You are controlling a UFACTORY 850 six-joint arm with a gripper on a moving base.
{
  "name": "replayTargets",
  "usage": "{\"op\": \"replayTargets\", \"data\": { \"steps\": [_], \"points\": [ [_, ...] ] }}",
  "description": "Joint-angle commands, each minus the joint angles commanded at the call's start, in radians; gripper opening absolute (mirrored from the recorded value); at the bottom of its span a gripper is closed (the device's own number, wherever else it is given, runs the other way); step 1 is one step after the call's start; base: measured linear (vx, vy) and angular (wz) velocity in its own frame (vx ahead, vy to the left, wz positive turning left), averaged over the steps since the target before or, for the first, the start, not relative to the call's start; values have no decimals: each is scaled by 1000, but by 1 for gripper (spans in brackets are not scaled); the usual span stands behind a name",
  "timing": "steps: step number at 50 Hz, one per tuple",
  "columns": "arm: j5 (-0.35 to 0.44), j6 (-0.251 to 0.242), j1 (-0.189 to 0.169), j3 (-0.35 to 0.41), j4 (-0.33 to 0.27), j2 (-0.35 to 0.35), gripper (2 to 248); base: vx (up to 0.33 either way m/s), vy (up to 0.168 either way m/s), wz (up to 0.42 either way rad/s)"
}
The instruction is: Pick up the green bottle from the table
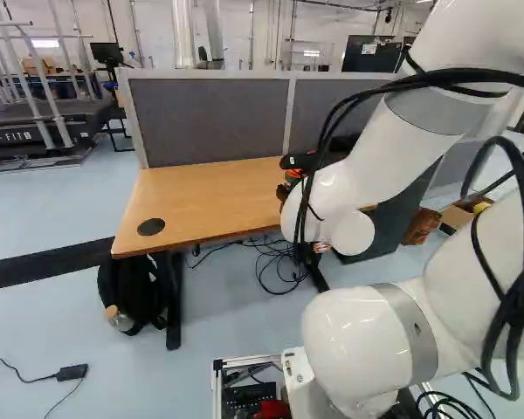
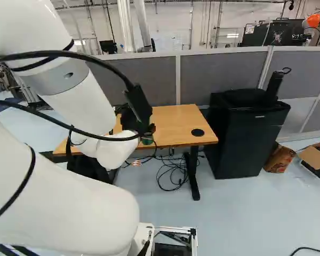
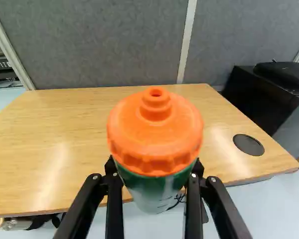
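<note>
Near the desk's (image 3: 55,149) front edge, the tool (image 3: 155,172) is closed on the bottle (image 3: 156,191), one finger on each side of its green body, orange cap (image 3: 156,134) standing clear of the fingertips. Base of the bottle shows against the floor beyond the edge, not against the desktop; I judge it lifted and the pick essentially done. Next move: keep the grip firm, raise a little, then draw back so the base does not catch the edge (clearance below cannot be measured from these views).

Comparison of views: wrist view gives the cap and both fingers plainly. Right base view shows a small green patch of the bottle beside the arm's (image 2: 77,104) wrist end; left base view has mostly the arm in the way, with only a scrap of orange visible. Backpack (image 1: 135,292) under the desk shows best in left base view; black cabinet (image 2: 248,138) shows nearly whole in the right.
</note>
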Motion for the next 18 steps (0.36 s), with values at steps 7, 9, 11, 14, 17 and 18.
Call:
{"op": "replayTargets", "data": {
  "steps": [7,9,11,14,17,18],
  "points": [
    [7,0,-2,5,0,-1,111,0,0,0],
    [8,0,-2,5,0,-1,111,0,0,0],
    [8,0,-2,5,0,-1,111,0,0,0],
    [8,0,-2,5,0,-1,111,0,0,0],
    [8,0,-2,5,0,-1,111,0,0,0],
    [8,0,-2,5,0,-1,111,0,0,0]
  ]
}}
